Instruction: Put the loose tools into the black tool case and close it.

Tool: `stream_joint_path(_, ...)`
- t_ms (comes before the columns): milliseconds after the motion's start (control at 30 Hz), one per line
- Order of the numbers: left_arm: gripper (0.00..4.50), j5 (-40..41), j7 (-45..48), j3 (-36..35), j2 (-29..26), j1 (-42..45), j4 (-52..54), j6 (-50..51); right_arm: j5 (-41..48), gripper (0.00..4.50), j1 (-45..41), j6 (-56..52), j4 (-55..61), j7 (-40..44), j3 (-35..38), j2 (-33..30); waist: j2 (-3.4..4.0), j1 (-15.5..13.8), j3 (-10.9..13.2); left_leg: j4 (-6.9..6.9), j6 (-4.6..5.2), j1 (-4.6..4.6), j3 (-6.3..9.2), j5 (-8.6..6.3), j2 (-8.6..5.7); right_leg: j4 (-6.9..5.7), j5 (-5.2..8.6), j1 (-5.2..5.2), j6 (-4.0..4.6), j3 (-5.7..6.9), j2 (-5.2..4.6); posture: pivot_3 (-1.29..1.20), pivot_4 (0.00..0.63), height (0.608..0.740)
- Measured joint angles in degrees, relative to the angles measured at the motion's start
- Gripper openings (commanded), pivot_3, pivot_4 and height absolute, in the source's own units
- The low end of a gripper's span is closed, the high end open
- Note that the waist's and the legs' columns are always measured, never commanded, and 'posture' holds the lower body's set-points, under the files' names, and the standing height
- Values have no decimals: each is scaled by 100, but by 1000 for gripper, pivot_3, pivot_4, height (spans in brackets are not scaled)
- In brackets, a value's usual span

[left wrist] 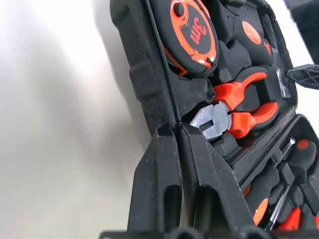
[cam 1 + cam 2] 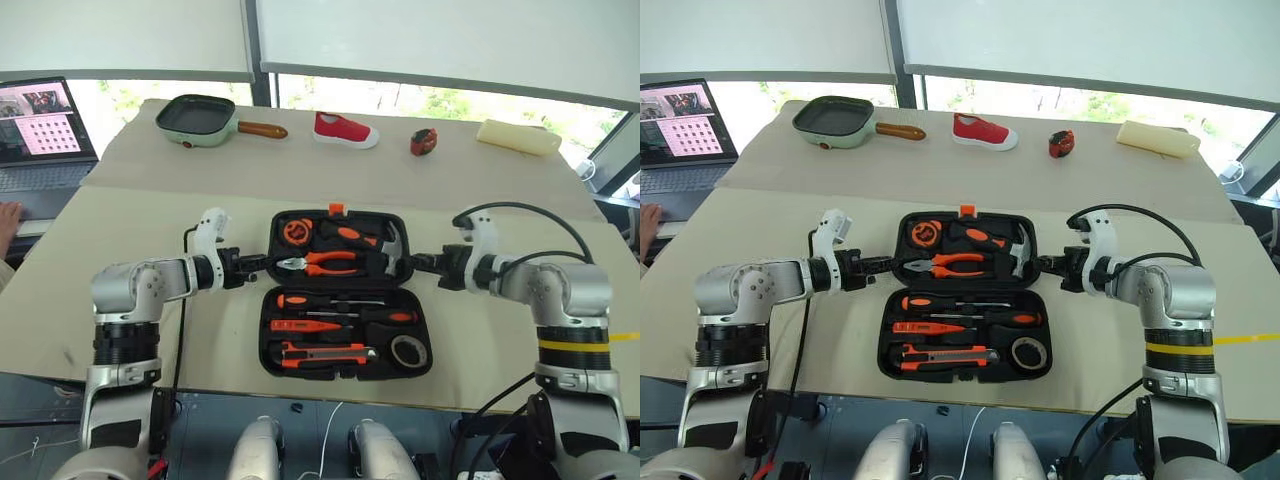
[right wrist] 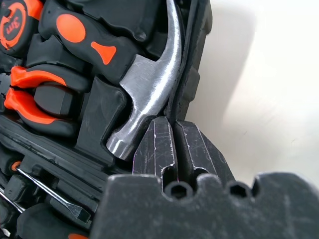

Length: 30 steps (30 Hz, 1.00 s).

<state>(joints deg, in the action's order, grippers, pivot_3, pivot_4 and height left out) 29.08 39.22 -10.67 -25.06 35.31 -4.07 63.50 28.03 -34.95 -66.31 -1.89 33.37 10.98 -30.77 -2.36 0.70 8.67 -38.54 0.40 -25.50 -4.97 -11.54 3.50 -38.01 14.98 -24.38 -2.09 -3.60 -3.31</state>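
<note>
A beige table [image 2: 150, 250] carries an open black tool case [image 2: 345, 290] near its front edge. Along the far side lie a green frying pan [image 2: 200, 118], a red shoe [image 2: 345, 130], a small red-and-black gadget [image 2: 423, 142] and a pale yellow roll [image 2: 518, 137].

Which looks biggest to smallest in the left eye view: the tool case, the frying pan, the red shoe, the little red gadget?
1. Tool case, clearly largest, though it is also nearest.
2. Frying pan.
3. Red shoe.
4. Red gadget, smallest.
The last three lie about equally far back, so their order is fair.
</note>
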Motion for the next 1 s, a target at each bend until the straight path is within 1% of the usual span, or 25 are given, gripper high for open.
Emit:
stream_joint_path(100, 8, -95, 251, 187, -79, -110, 154, -764, -77, 0, 54, 479, 159, 10, 29, 0, 1, 5, 0, 13, 0, -1, -1, 0, -1, 9, 0, -1, 0, 0, 0, 0, 150, 740)
stream_joint_path(200, 8, -233, 465, 359, -137, -322, 241, -1416, -233, 0, 304, 970, 409, 35, -46, -19, 1, 3, 0, 28, 0, -1, -2, 0, -2, 20, 0, -3, 0, 0, -1, 0, 150, 740)
stream_joint_path(333, 8, -486, 527, 570, -161, -666, 313, -2146, -377, 0, 817, 1444, 736, 72, -165, -49, 1, 0, 0, 35, 1, -4, -3, -1, -3, 34, 0, -4, 0, 0, -3, 0, 150, 740)
stream_joint_path(467, 8, -726, 523, 662, -142, -1032, 478, -2876, -552, 0, 1568, 2205, 1308, 154, -277, -98, 1, -8, 0, 39, 1, -3, -2, -1, -2, 39, 0, 0, 0, 2, -3, 0, 150, 740)
stream_joint_path(767, 8, -1157, 203, 762, -45, -1833, 1155, -3934, -943, 0, 2626, 3834, 1836, 261, -328, -96, 1, 1, 0, 39, 1, 8, -3, -1, -1, 38, 0, 8, -1, 1, -2, 0, 150, 740)
stream_joint_path(1000, 8, -1475, -86, 834, 21, -2107, 1306, -4526, -1347, 0, 3073, 4925, 1858, 327, -384, -111, 1, -2, 0, 39, 0, 19, -3, 0, -1, 35, 0, 14, 0, 1, -2, 0, 150, 740)
